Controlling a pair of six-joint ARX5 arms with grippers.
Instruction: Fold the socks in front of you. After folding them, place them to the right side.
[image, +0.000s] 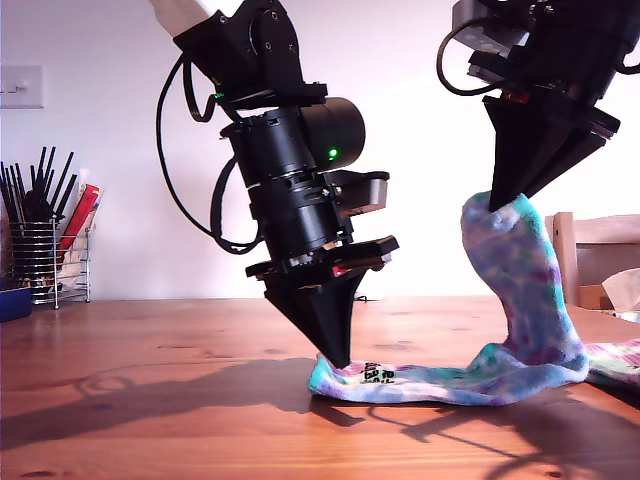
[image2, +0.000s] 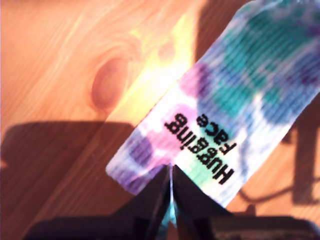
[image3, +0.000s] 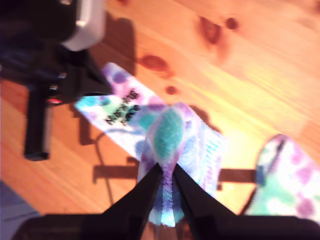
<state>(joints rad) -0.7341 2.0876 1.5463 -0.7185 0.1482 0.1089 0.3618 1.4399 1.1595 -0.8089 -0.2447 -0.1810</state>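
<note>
One tie-dye sock (image: 520, 290) lies on the wooden table (image: 150, 400), its toe end lifted high. My first gripper (image: 340, 362) is down at the cuff at the exterior view's centre, shut on the cuff edge (image2: 171, 172) just by the black "Hugging Face" lettering (image2: 202, 150). My second gripper (image: 498, 205) hangs at the exterior view's upper right, shut on the raised toe end (image3: 167, 175), so the sock (image3: 170, 130) drapes down from it to the table. A second sock (image: 615, 360) lies flat at the exterior view's right edge and also shows in the second wrist view (image3: 285, 185).
A wire holder of black utensils (image: 45, 240) and a blue object (image: 12, 300) stand at the exterior view's far left. A wooden piece (image: 590, 245) and crumpled white paper (image: 625, 290) sit behind the table at the exterior view's right.
</note>
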